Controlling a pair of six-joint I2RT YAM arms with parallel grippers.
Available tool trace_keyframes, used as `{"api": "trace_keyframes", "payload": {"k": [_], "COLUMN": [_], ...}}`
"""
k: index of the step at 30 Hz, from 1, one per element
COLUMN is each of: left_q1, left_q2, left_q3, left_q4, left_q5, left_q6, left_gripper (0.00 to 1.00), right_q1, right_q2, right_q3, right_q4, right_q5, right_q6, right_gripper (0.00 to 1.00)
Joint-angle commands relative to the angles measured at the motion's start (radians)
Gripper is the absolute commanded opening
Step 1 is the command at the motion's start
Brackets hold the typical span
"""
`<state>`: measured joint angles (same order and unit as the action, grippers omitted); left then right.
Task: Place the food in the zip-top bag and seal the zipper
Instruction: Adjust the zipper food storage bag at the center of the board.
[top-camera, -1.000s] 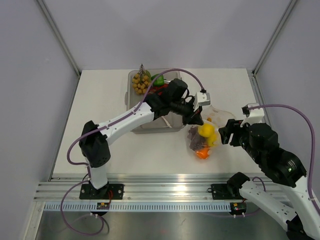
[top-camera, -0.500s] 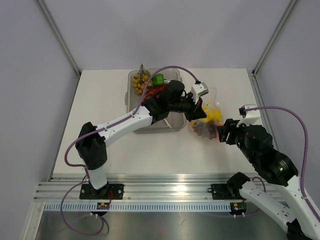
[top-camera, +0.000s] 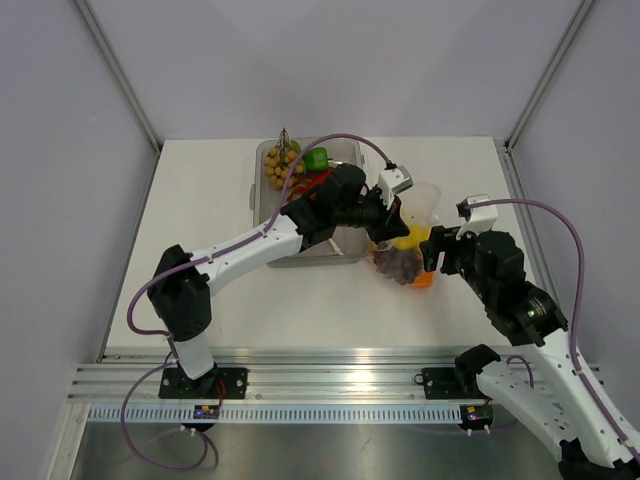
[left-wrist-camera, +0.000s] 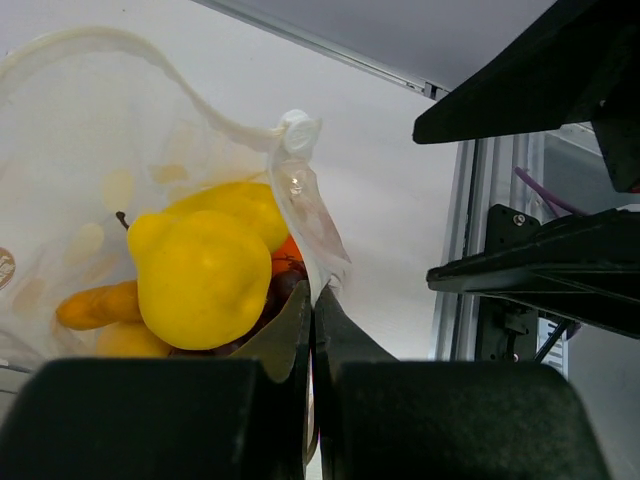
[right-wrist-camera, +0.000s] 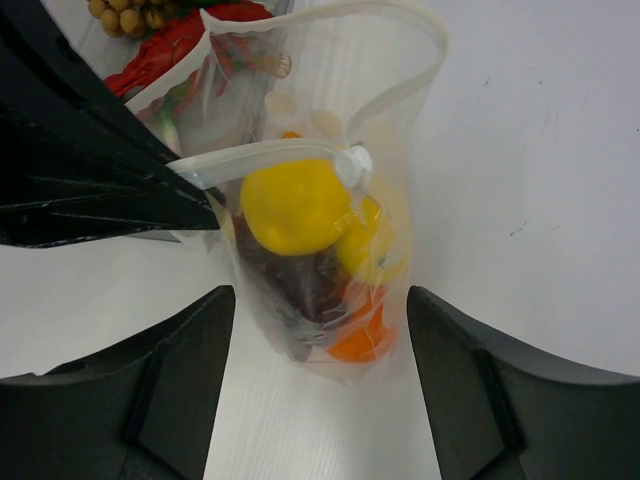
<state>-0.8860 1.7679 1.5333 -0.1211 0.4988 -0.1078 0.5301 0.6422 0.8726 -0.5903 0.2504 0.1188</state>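
Clear dotted plastic: the zip-top bag (top-camera: 418, 208), holding the food (right-wrist-camera: 295, 205), sits right of the tray (top-camera: 257, 200), its mouth edge pinched in my left gripper (left-wrist-camera: 312, 300). My right gripper (right-wrist-camera: 318, 300) faces it spread wide, one finger on either side. My left arm stretches forward and right over the tray.

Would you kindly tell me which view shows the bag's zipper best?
Right wrist view: the zipper shows nearly whole from above, looped open. The left wrist view catches only part, and the top view renders it too small.
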Motion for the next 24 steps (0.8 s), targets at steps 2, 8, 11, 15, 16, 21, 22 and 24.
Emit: {"api": "trace_keyframes", "payload": {"k": [2,8,11,15,16,21,22,24], "left_q1": [0.013,0.022,0.022,0.024,0.025,0.028,0.030,0.030], "left_q2": [-0.065,-0.076,-0.076,-0.076,-0.077,-0.079,-0.079,-0.078], "left_q3": [-0.015,-0.036,-0.039,-0.039,-0.039,-0.045,-0.047,-0.045], "left_q4": [0.098,0.113,0.113,0.113,0.113,0.110,0.112,0.110], "left_q5": [-0.046,-0.043,-0.026,-0.010,-0.005,0.015,0.018,0.032], "left_q6": [-0.013,-0.018,-0.016,-0.013,-0.012,-0.006,-0.007,-0.010], "left_gripper": [0.00,0.00,0.00,0.00,0.00,0.00,0.00,0.00], "right_q1": [-0.201,-0.352,-0.377,-0.412,-0.424,-0.441,-0.441,-0.443], "right_q2": [0.019,0.103,0.151,0.215,0.223,0.260,0.263,0.280], "right_q3": [-0.004,-0.006,0.002,0.005,0.003,-0.026,-0.027,-0.030], "right_q4": [0.101,0.154,0.199,0.242,0.254,0.280,0.285,0.291], "right_q5": [-0.245,-0.508,-0.575,-0.658,-0.677,-0.689,-0.683,-0.682], "right_q6": [-0.019,-0.002,-0.001,-0.002,-0.004,-0.016,-0.024,-0.031], "right_gripper": [0.77,0.76,0.75,0.73,0.73,0.70,0.69,0.66]}}
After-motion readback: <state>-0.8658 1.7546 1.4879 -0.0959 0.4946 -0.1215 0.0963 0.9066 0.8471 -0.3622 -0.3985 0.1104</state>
